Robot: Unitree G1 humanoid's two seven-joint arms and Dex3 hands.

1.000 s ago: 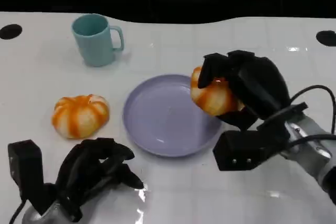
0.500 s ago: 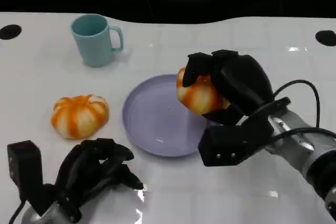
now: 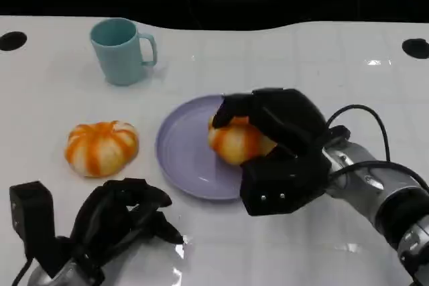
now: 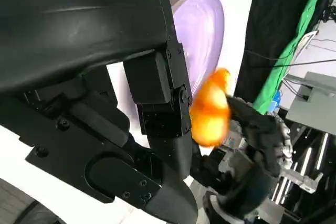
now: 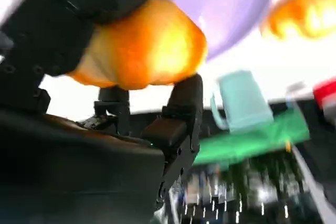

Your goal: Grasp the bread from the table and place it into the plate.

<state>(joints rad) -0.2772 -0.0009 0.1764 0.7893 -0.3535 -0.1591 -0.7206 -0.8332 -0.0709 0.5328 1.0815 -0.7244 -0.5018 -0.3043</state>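
Right hand [image 3: 278, 149]: grips a bread roll [image 3: 236, 140], fingers wrapped over its top, above the plate.
Plate [image 3: 181, 155]: lavender, on the white table [image 3: 322, 72].
Second bread roll [image 3: 102, 147]: on the table, left of the plate.
Mug [image 3: 120, 50]: teal, beyond the plate's left edge.
Left hand [image 3: 117, 222]: near side of the plate, fingers curled, holding nothing.

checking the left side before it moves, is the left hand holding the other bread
No, the left hand rests low near the table edge with nothing in it, apart from the second bread lying on the table.
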